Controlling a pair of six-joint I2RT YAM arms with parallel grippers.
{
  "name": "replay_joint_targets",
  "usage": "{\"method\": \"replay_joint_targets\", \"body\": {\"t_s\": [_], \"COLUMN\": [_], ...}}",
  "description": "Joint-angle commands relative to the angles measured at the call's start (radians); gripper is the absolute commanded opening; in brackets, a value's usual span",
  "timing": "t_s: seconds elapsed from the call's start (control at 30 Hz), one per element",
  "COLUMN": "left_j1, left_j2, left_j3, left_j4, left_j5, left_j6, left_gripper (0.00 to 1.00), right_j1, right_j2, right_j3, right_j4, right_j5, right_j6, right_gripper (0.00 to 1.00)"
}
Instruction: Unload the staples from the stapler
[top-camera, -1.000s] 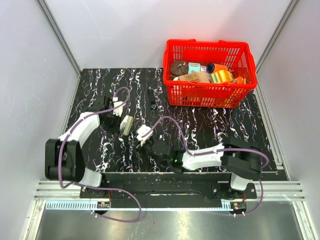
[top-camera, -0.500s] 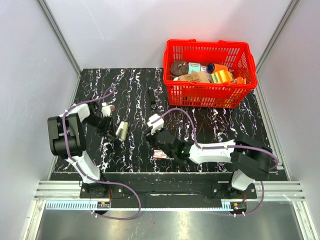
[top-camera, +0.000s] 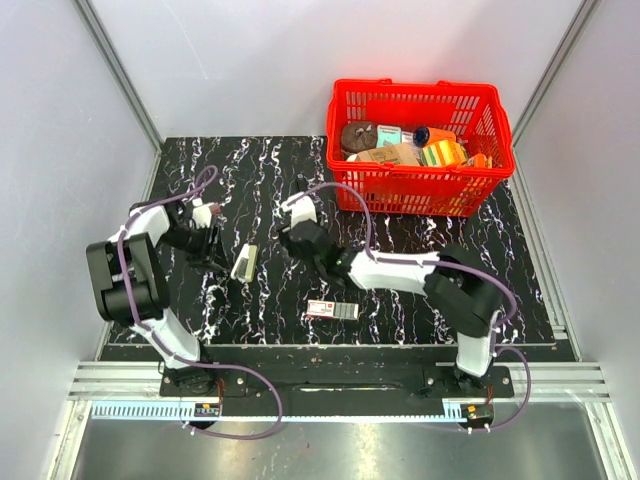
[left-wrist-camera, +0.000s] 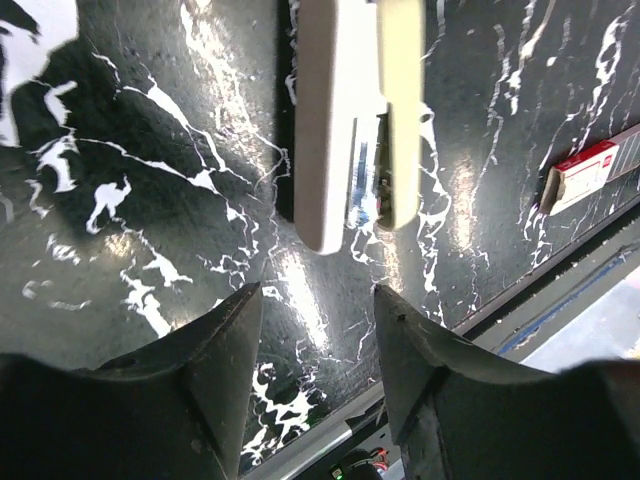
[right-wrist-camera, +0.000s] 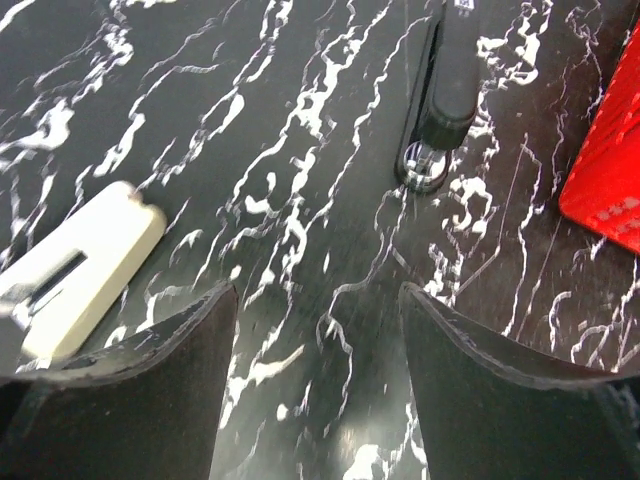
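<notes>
The cream stapler (top-camera: 244, 262) lies on the black marbled table, hinged open lengthwise, with a metal strip showing in its slot (left-wrist-camera: 365, 180). My left gripper (top-camera: 212, 258) sits just left of it; in the left wrist view this gripper (left-wrist-camera: 318, 295) is open and empty, with the stapler (left-wrist-camera: 350, 110) just ahead of the fingertips. My right gripper (top-camera: 288, 238) hovers right of the stapler, open and empty (right-wrist-camera: 315, 300), with the stapler (right-wrist-camera: 80, 265) off to its left. A red and white staple box (top-camera: 333, 309) lies near the front edge.
A red basket (top-camera: 500, 120) full of groceries stands at the back right. A long black tool (top-camera: 303, 195) with a round metal end (right-wrist-camera: 425, 165) lies behind my right gripper. The staple box (left-wrist-camera: 600, 170) lies near the table's front rail.
My left gripper has let go of the stapler and drawn back left, opening. My right gripper left the staple box on the table, moved toward the back, and opened wider.
</notes>
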Motion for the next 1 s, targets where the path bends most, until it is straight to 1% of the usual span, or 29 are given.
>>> {"method": "replay_joint_targets", "body": {"t_s": [0.0,0.27,0.4,0.57,0.6,0.7,0.87,0.97], "left_j1": [0.002,-0.017,-0.029,-0.048,-0.057,-0.083,-0.101,-0.106], "left_j2": [-0.18,-0.317,-0.349,-0.381,-0.386,-0.403,-0.424,-0.42], "left_j3": [0.055,0.048,0.022,0.0,-0.003,-0.016,-0.033,-0.024], "left_j4": [0.0,-0.002,-0.002,0.023,0.026,0.038,0.058,0.058], "left_j5": [-0.002,-0.005,-0.007,-0.024,-0.028,-0.038,-0.039,-0.024], "left_j6": [0.0,-0.026,-0.014,-0.009,-0.009,-0.015,-0.027,-0.038], "left_gripper": [0.54,0.55,0.55,0.55,0.55,0.55,0.55,0.55], "right_j1": [-0.09,-0.159,-0.168,-0.17,-0.17,-0.172,-0.172,-0.175], "right_j2": [0.135,0.406,0.478,0.495,0.503,0.515,0.457,0.459], "right_j3": [0.196,0.513,0.583,0.603,0.609,0.639,0.606,0.621], "right_j4": [-0.109,-0.195,-0.182,-0.145,-0.143,-0.16,-0.16,-0.151], "right_j5": [0.0,0.037,0.078,0.107,0.114,0.138,0.141,0.149], "right_j6": [-0.007,-0.102,-0.136,-0.153,-0.188,-0.21,-0.21,-0.236], "right_gripper": [0.72,0.75,0.76,0.77,0.77,0.77,0.77,0.77]}}
